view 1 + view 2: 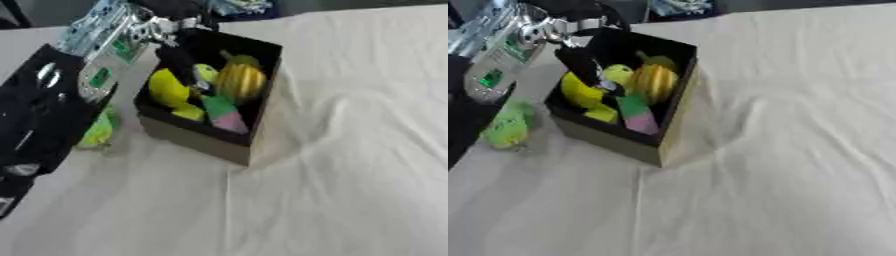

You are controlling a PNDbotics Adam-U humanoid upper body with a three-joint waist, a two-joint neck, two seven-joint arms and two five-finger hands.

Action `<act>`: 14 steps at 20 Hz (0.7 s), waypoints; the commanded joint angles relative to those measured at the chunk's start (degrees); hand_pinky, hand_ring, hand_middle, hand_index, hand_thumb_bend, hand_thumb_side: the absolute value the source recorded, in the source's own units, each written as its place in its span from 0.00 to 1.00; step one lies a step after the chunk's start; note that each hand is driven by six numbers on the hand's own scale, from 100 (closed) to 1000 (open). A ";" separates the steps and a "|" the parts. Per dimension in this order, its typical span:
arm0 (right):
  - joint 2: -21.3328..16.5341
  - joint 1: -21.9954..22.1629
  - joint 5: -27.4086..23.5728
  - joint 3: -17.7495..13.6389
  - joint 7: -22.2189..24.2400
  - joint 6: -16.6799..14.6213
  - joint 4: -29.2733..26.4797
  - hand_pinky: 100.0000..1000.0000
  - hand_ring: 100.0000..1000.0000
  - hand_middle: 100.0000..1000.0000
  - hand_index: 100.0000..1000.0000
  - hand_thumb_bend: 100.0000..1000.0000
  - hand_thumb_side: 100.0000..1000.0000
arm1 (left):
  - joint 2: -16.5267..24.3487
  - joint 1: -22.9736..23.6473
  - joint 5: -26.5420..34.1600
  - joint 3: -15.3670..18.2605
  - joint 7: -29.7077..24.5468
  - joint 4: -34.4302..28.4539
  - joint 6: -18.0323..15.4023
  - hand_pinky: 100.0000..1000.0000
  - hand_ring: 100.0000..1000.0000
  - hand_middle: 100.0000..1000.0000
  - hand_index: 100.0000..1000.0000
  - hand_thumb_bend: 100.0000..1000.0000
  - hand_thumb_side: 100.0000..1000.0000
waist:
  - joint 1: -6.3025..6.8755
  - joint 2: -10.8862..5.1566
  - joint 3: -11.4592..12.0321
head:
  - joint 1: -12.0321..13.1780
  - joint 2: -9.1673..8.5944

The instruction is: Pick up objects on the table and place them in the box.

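A cardboard box [199,141] with a black inside stands left of the middle on the white cloth. It holds a yellow fruit shape [166,87], a striped yellow-orange gourd [241,81], a small pale green piece [206,73] and a green and pink item [223,114]. My left arm comes in from the upper left. Its dark hand [181,64] reaches down inside the box, over the yellow fruit shape and next to the pale green piece. The dark interior hides how the fingers stand. A light green object [507,129] lies on the cloth just left of the box. My right hand shows in no view.
The forearm of my left arm [103,60], with silver parts and green boards, hangs over the box's left rim. Black arm parts [35,117] fill the left edge. The wrinkled white cloth [350,165] spreads to the right and front. Dark clutter sits at the far edge.
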 commanded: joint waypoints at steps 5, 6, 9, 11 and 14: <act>-1.70 0.05 0.03 -0.73 -0.14 0.09 -0.82 0.83 0.78 0.59 0.74 0.00 0.76 | 2.33 -0.30 0.43 3.19 3.20 -3.96 -0.05 0.90 0.89 0.85 0.91 0.51 0.33 | 0.26 -2.07 0.29 | -0.35 0.20; -1.78 0.18 0.07 -0.78 -0.21 0.09 -0.82 0.83 0.78 0.59 0.74 0.00 0.76 | 3.26 0.04 1.18 3.62 3.63 -5.43 0.32 0.89 0.89 0.85 0.91 0.50 0.31 | 0.31 -2.08 0.38 | -0.44 0.25; -2.15 0.67 0.20 -1.05 -0.48 0.04 -0.82 0.83 0.78 0.59 0.74 0.00 0.76 | 8.41 2.26 5.00 4.63 4.04 -11.36 1.15 0.88 0.87 0.82 0.89 0.49 0.24 | 0.58 -2.03 0.74 | -1.00 0.35; -2.37 0.94 0.26 -1.23 -0.68 -0.02 -0.82 0.83 0.78 0.59 0.74 0.00 0.76 | 13.01 4.76 8.19 5.32 3.86 -15.91 1.59 0.88 0.87 0.82 0.89 0.51 0.23 | 0.74 -1.94 0.94 | -1.43 0.34; -2.56 1.08 0.28 -1.39 -0.87 -0.17 -0.82 0.83 0.78 0.59 0.74 0.00 0.76 | 19.57 9.41 12.12 6.97 3.37 -22.38 2.35 0.88 0.87 0.83 0.88 0.53 0.22 | 0.79 -1.77 1.05 | -1.92 0.20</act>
